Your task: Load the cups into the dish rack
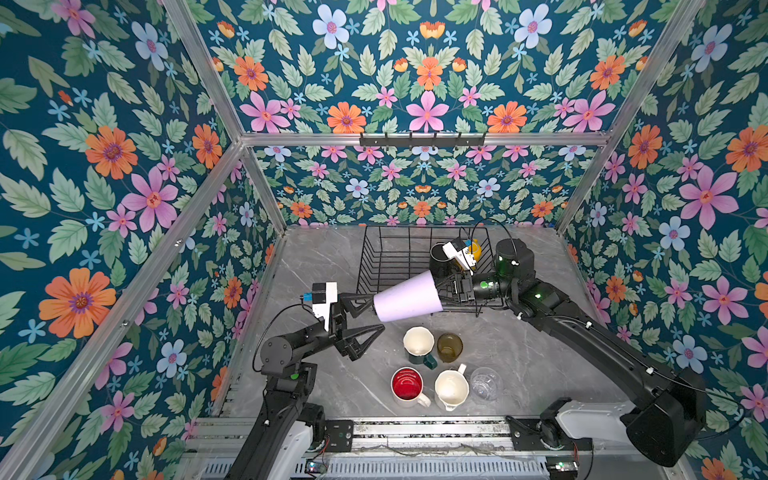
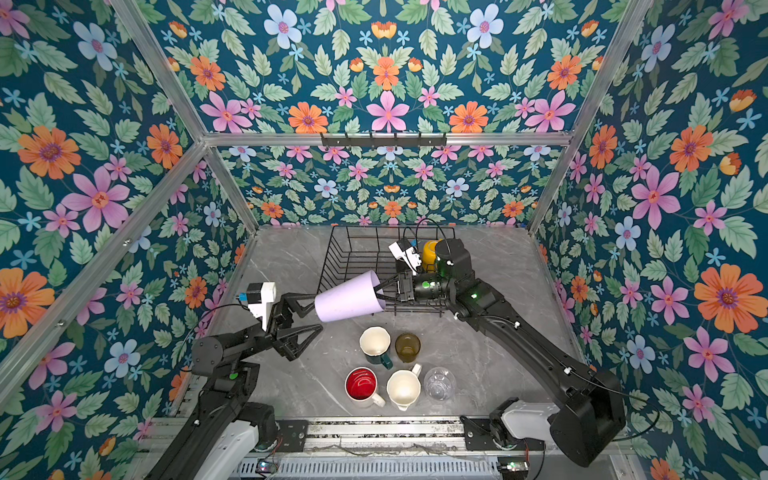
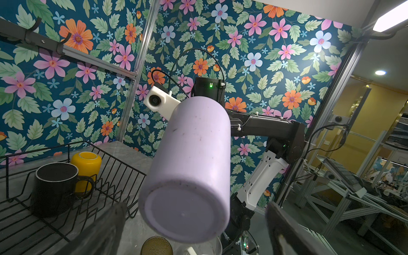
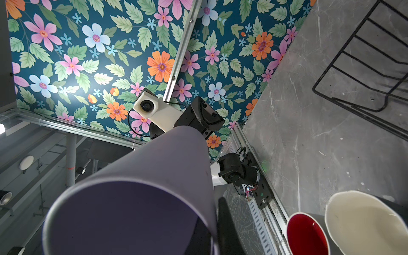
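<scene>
while right end effector (image 1: 440, 291) pinches tumbler (image 1: 405, 301) — left (image 1: 374, 314) agape

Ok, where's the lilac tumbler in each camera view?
In a top view: lilac tumbler sideways at centre, before the dish rack.
In a top view: same, just left of centre.
Left wrist: centre, base toward camera.
Right wrist: lower left, mouth toward camera.
Shared landmark: the dish rack's black wires.
</scene>
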